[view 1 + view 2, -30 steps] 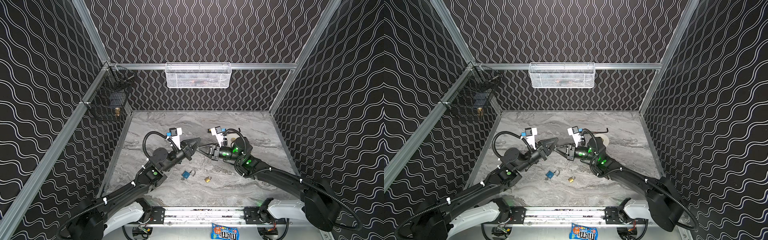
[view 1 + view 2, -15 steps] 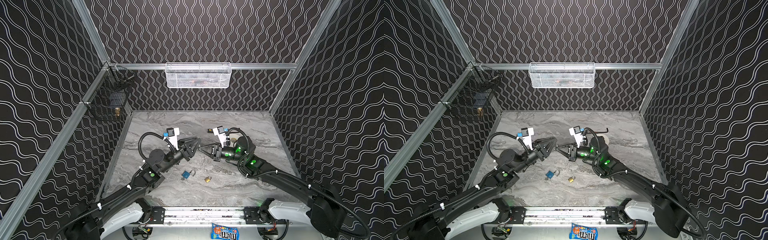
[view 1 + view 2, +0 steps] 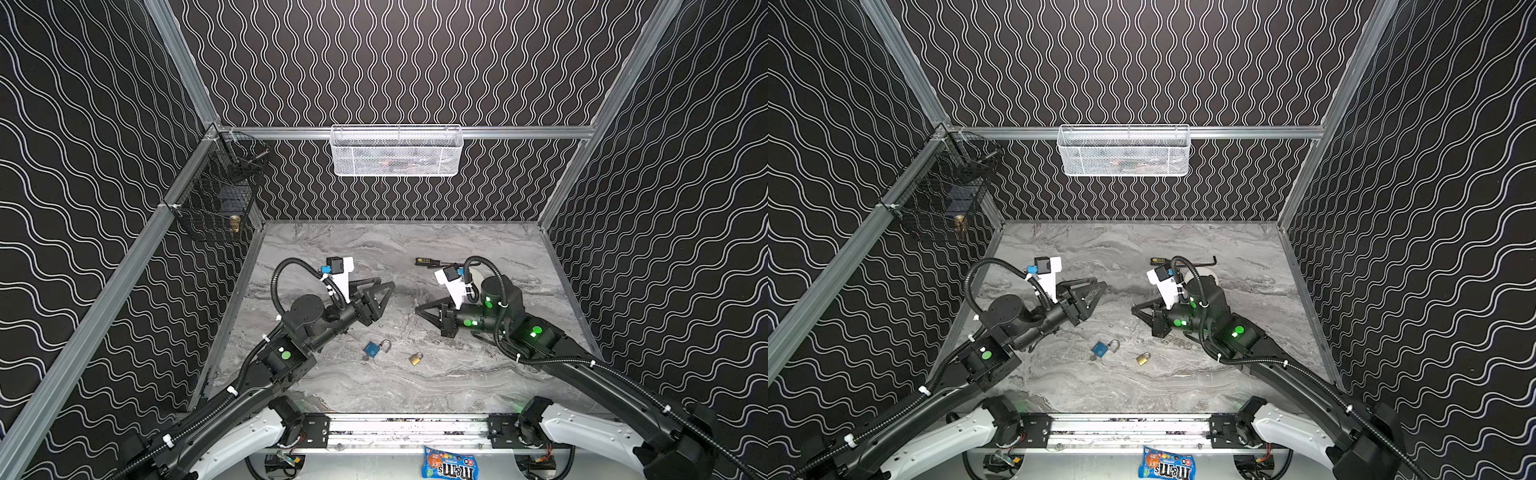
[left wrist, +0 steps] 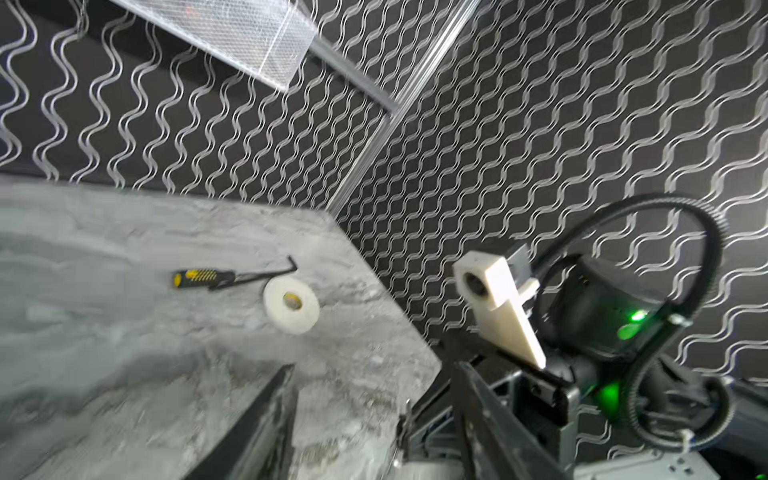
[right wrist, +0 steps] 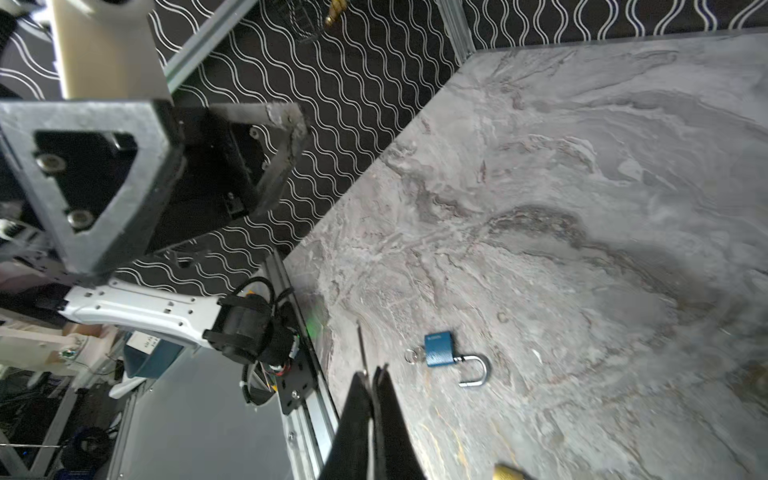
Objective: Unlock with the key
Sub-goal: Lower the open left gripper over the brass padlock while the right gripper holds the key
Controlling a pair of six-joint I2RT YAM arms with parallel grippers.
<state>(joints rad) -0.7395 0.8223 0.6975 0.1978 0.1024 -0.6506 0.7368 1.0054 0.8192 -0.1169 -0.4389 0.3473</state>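
**Top views.** Left claw: black angular fingers, spread wide, nothing between them; right claw: black fingers pressed together to a narrow point, nothing seen in the pinch; the two tips face each other in both top views across bare tabletop, matte grey with marble-like veining. Blue padlock: squarish painted body with a bright steel U shackle; it lies flat on the tabletop, back toward the base rail from the gap between the tips, touching neither claw; its long axis is slanted, shackle end toward the right claw, base end away from it. Brass padlock: small, near the blue one on the right claw's side, apart from it; bare marble lies all round both.

**Left wrist view (blurred).** The left claw's fingers are flat dark bars standing well apart; ahead of them bare marble runs to the table's corner and the patterned walls; further ahead lie a hook tool with a yellow-and-black handle and thin bent shaft, and a white tape roll just beside its tip.

**Right wrist view.** The right claw's fingers meet along a hairline seam; the table's front edge passes just beside the tip; the blue padlock lies ahead of the tip, apart from it; one shackle leg is seated, the other stands free of the body; the key sits in the base, only its ring and bow showing, pointing along the lock's long axis.
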